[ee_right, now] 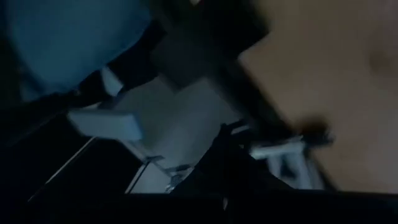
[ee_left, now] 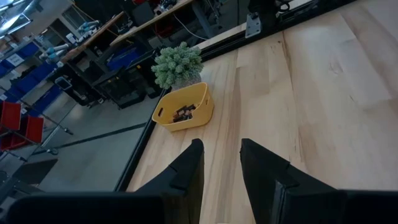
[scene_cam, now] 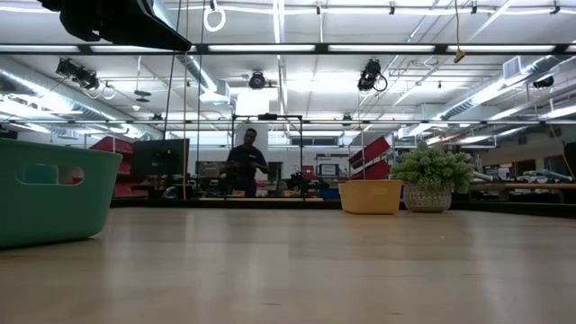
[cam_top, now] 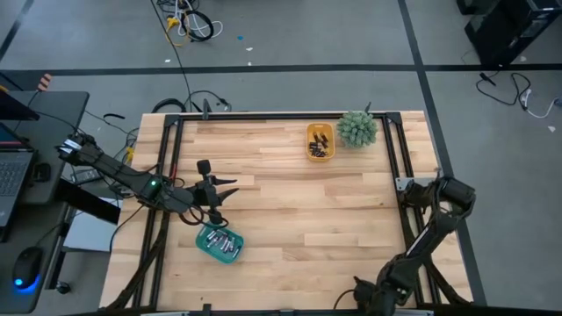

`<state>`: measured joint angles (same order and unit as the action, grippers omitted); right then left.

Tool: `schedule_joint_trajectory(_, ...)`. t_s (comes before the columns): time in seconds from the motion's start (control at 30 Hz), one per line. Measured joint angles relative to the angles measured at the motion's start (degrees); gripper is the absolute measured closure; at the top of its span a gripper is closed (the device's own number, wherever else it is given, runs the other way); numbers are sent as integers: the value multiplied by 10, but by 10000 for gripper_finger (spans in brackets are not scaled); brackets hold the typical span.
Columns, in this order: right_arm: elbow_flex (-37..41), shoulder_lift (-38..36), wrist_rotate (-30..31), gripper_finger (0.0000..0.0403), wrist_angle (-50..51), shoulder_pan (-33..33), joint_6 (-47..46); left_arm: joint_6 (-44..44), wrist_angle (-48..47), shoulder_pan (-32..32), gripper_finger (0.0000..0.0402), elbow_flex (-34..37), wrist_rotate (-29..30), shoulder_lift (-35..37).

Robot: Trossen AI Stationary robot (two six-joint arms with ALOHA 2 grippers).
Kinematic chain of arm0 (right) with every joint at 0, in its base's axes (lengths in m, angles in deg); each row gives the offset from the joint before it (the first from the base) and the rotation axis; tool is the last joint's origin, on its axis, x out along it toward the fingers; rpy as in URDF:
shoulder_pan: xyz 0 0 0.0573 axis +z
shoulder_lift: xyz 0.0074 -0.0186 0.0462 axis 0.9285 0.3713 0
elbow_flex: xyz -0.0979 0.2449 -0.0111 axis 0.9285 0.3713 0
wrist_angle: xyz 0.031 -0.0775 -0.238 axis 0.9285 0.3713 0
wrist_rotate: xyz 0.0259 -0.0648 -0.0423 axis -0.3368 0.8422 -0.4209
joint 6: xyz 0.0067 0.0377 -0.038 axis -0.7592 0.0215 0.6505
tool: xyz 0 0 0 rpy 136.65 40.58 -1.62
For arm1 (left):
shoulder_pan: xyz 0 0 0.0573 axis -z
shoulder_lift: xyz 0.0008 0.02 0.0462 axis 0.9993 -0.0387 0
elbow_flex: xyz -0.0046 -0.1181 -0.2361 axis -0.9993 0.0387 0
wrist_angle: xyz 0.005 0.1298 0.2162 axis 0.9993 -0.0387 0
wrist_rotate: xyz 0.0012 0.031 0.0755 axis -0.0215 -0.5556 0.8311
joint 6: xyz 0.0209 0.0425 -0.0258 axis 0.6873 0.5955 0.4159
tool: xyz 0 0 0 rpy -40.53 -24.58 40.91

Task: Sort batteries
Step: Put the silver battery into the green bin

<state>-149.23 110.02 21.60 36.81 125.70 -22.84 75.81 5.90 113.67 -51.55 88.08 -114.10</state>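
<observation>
From where I stand, much of this is hard to read. The right tool (ee_right: pixel 227 134) is tucked at the near right corner of the worktop (cam_top: pixel 299 211), folded low beside the frame; its own camera gives only a dark blur, but its fingers are pressed together on nothing I can see. The left tool (cam_top: pixel 230 188) hangs above the left side of the worktop, just beyond the teal tray (cam_top: pixel 219 243), its two dark fingers (ee_left: pixel 186 171) standing a moderate gap apart with bare wood showing between them, gripping nothing.

The batteries sit in two places. Silvery-grey cells (cam_top: pixel 221 241) lie in the teal tray near the left front edge; they run side by side, long axes roughly across the tray's length, slanting from near left to far right, though each is too small to tell end from end. Dark cells (cam_top: pixel 320 143) lie heaped in the yellow tray (ee_left: pixel 202 109) at the far edge, beside the potted green plant (cam_top: pixel 356 128); their directions are jumbled and I cannot make out single axes.

From table height the teal tray is cut off at the left edge and both trays' walls hide their contents. A person (scene_cam: pixel 247 160) stands far back in the room.
</observation>
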Motion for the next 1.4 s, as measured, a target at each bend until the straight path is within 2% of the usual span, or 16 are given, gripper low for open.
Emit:
schedule_joint_trajectory(0.17,0,11,0,403,14,0,2,0,0,0,298,0,0,0)
schedule_joint_trajectory(0.63,-2,2,-19,403,167,-1,1,-2,4,0,298,0,0,0)
schedule_joint_trajectory(0.83,1,-17,-6,403,235,-4,0,-2,4,0,298,0,0,0)
schedule_joint_trajectory(0.9,1,-29,-22,403,237,-4,9,-2,4,0,298,0,0,0)
schedule_joint_trajectory(1.1,0,-50,-129,403,223,-1,13,-1,4,0,298,0,0,0)
schedule_joint_trajectory(1.23,0,-38,-125,403,180,3,12,-2,2,0,298,0,0,0)
schedule_joint_trajectory(1.4,0,-36,-98,403,178,2,9,-1,-1,0,298,0,0,0)
